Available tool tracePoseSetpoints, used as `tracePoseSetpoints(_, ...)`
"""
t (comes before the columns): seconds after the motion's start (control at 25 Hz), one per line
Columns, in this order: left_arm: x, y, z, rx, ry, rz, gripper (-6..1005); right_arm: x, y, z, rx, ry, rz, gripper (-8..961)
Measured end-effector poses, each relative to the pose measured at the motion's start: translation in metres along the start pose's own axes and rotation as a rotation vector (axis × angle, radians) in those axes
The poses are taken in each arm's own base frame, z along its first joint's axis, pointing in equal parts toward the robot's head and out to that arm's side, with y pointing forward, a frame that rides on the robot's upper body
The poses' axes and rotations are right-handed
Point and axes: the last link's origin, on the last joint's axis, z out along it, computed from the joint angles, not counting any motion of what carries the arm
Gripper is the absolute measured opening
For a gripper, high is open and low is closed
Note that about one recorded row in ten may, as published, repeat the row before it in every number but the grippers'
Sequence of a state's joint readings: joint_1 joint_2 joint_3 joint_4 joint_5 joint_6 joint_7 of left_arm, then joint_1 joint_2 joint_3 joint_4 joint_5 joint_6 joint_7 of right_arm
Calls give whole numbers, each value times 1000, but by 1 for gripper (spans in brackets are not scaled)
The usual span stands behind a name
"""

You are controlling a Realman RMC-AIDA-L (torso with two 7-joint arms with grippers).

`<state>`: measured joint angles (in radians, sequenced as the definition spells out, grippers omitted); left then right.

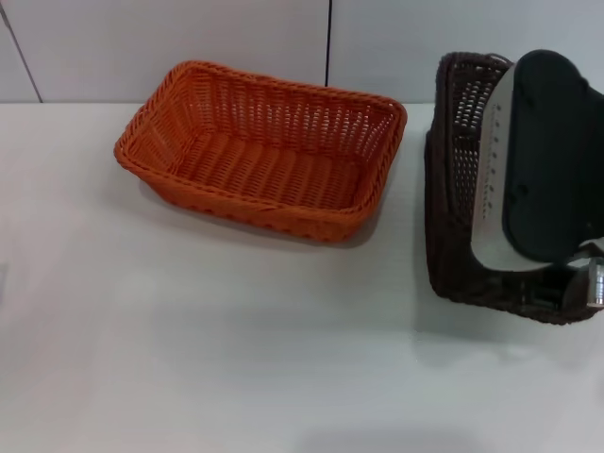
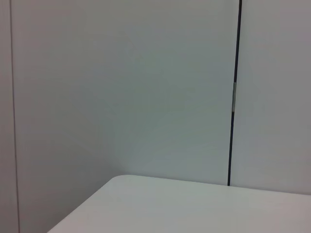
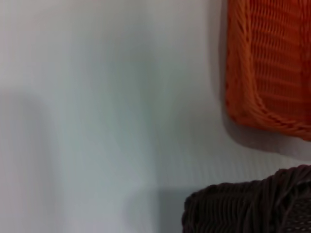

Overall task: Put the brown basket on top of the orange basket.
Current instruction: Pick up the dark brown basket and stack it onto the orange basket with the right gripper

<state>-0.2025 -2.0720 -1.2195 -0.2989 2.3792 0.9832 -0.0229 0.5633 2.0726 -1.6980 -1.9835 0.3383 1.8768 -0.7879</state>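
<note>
Orange basket [image 1: 262, 151] flat on white table [image 1: 208, 359], toward 11 o'clock in head view, opening up, nothing inside. Brown basket [image 1: 451, 179] at 3 o'clock, close beside orange one with bare table between; looks tipped, near wall steep, rim raised, though exact tilt hard to read. Right arm's wrist housing covering most of brown basket's interior; right pincer [image 1: 566, 283] low at basket's near edge, fingers hidden, open or closed cannot tell, contact with rim not confirmed. Right wrist view: dark braided rim [image 3: 252, 204] close up, orange rim corner [image 3: 252, 97] beyond, table between. Left pincer not in view; left wrist view only wall panels and table corner [image 2: 194, 208], arm parked off to the side. Stage judged: taking hold or just starting lift of brown basket, nothing stacked yet. Handling guess: light, hollow, fairly stiff woven plastic-wicker, walls with some flex, openwork giving fingers purchase, not fragile, not slippery. Best hold probably over braided rim mid-wall, one finger inside, one outside; single-side pinch likely to let basket hang tilted. Next: lift clear of orange rim height, carry toward 10 o'clock, square long sides up, lower so base nests in. Risk: rim snagging, orange basket shoved, crooked seat.
</note>
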Motion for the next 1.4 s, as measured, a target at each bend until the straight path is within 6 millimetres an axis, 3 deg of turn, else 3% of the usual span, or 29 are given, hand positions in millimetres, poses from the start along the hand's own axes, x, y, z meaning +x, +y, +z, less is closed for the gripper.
tracePoseSetpoints(0.44, 0, -2, 0, 3, 0, 6, 770, -22, 3, -14, 100, -4, -106, 147)
tracePoseSetpoints(0.72, 1, -2, 2, 0, 0, 10, 770, -42, -12, -16, 254, -43, -339, 148)
tracePoseSetpoints(0.92, 1, -2, 3, 0, -2, 10, 770, -55, -25, -11, 362, -89, -528, 148)
tracePoseSetpoints(1.4, -1, -1, 0, 4, -6, 2, 770, -57, -34, 10, 362, -108, -822, 149)
